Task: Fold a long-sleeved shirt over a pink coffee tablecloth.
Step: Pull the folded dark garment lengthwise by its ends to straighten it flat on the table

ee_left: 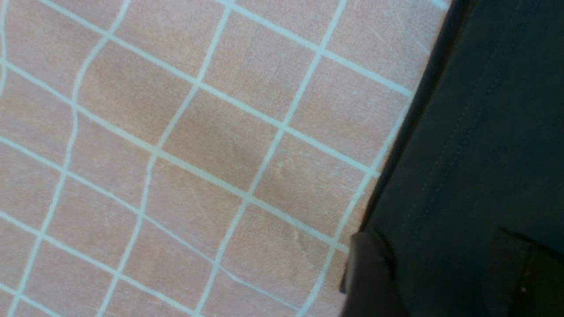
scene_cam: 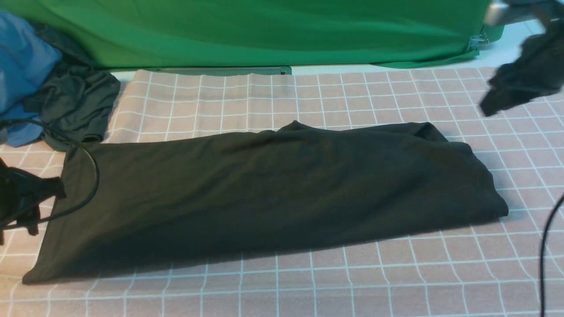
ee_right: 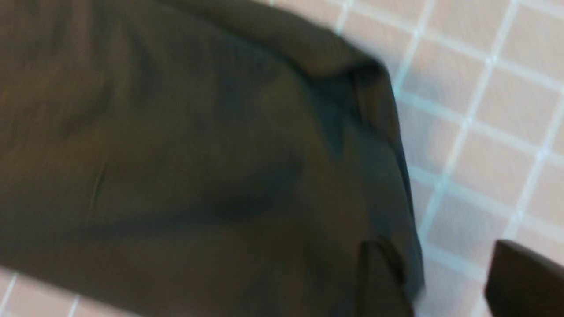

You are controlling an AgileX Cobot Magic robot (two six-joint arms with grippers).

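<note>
The black long-sleeved shirt (scene_cam: 273, 193) lies folded into a long band across the pink coffee tablecloth (scene_cam: 396, 281); no print shows. At the band's left end my left gripper (scene_cam: 46, 191) is low. In the left wrist view that gripper (ee_left: 445, 281) is open, its fingers (ee_left: 370, 273) apart over the shirt's hemmed edge (ee_left: 476, 132), holding nothing. My right gripper (scene_cam: 506, 94) is a blurred dark shape raised at the far right. The right wrist view shows it (ee_right: 449, 281) open and empty, above the shirt's right end (ee_right: 198, 154) and the tablecloth (ee_right: 484, 154).
A blue garment (scene_cam: 22, 66) and a smaller dark grey garment (scene_cam: 75, 105) are heaped at the back left. Green backdrop fabric (scene_cam: 264, 31) hangs along the far edge. One black cable (scene_cam: 90, 185) loops over the shirt's left end, another (scene_cam: 546, 246) runs down the right.
</note>
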